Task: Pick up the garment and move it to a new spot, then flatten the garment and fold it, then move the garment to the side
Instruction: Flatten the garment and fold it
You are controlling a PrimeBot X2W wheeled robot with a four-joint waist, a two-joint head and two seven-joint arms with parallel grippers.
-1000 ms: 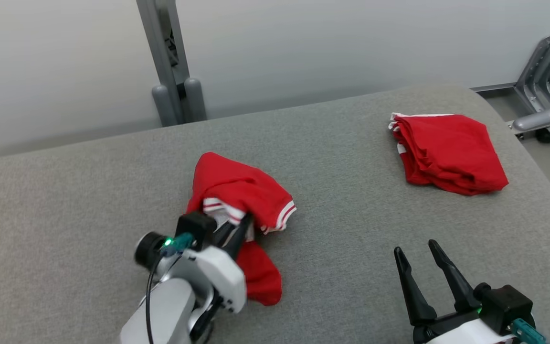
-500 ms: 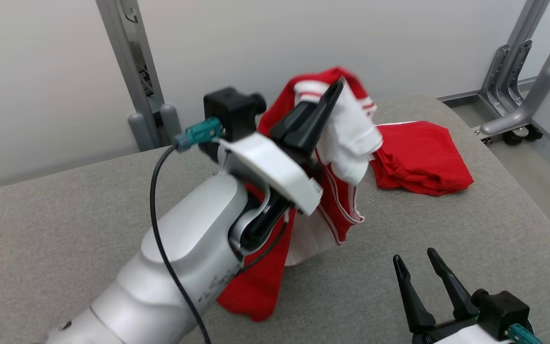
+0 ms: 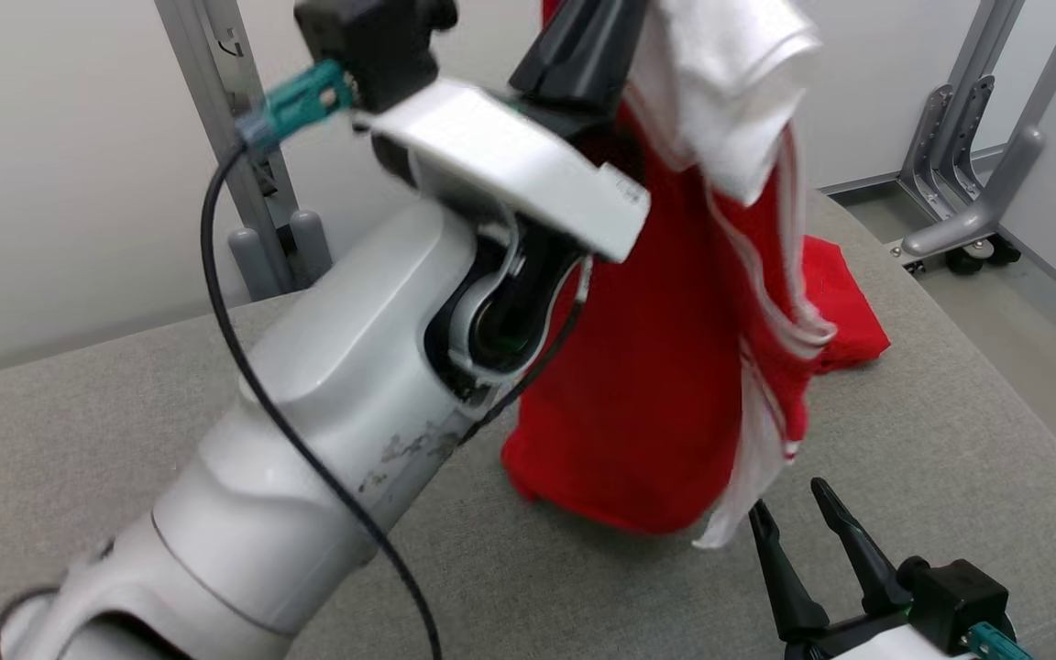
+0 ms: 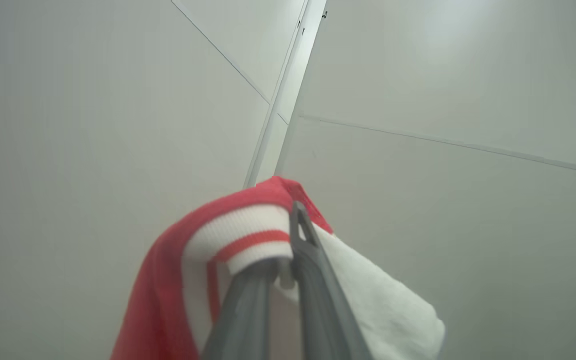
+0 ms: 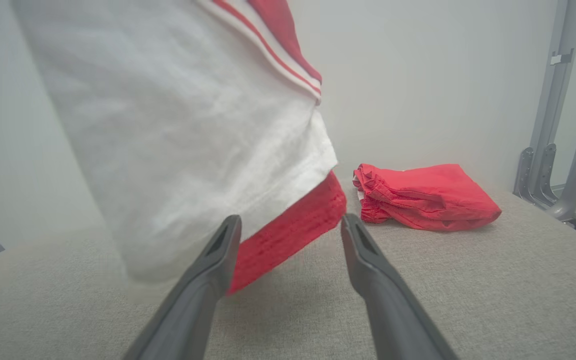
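Note:
The garment point(image 3: 656, 367), red with white panels and striped trim, hangs lengthwise from my raised left gripper point(image 4: 290, 235). That gripper is shut on the garment's striped white cuff point(image 4: 248, 240), high above the grey padded table point(image 3: 950, 440). The lower hem point(image 5: 293, 225) dangles just over the surface, right in front of my right gripper point(image 5: 290, 220). My right gripper point(image 3: 789, 500) is open and holds nothing, low at the near right of the table. The left fingers point(image 3: 583, 55) run out past the head view's top edge.
A second red garment point(image 3: 844, 302), folded, lies at the table's far right point(image 5: 423, 195). Behind the table stand a grey post point(image 3: 216, 137) and a wheeled metal frame point(image 3: 968, 183) on the floor at the right. The table's right edge curves down near the frame.
My left arm has lifted the garment from the table high into the air, so it now hangs unrolled. The head camera has turned a little to the right. The right gripper has stayed put.

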